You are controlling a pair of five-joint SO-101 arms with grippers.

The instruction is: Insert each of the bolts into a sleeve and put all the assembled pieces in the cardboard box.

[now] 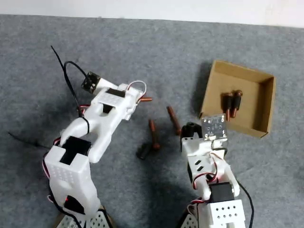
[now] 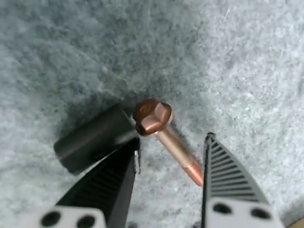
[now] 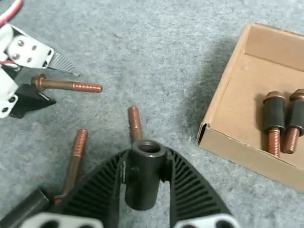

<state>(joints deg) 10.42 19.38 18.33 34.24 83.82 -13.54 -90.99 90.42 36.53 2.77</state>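
Two assembled pieces (image 1: pixel 227 105) (image 1: pixel 236 101) lie side by side in the box (image 1: pixel 259 102), toward the table's (image 1: pixel 142 47) right edge. We see the right gripper (image 3: pixel 147 159) clamped on a sleeve (image 3: pixel 144 185), just short of the box's near corner. The left gripper (image 2: pixel 173 142) has its jaws apart, straddling a bolt (image 2: pixel 166 135), with a second sleeve (image 2: pixel 92 138) just beside its head. Mid-table, between the arms, we count two more bolts (image 1: pixel 153 134) (image 1: pixel 173 119) and a third sleeve (image 1: pixel 144 152): three loose bolts, three loose sleeves in all.
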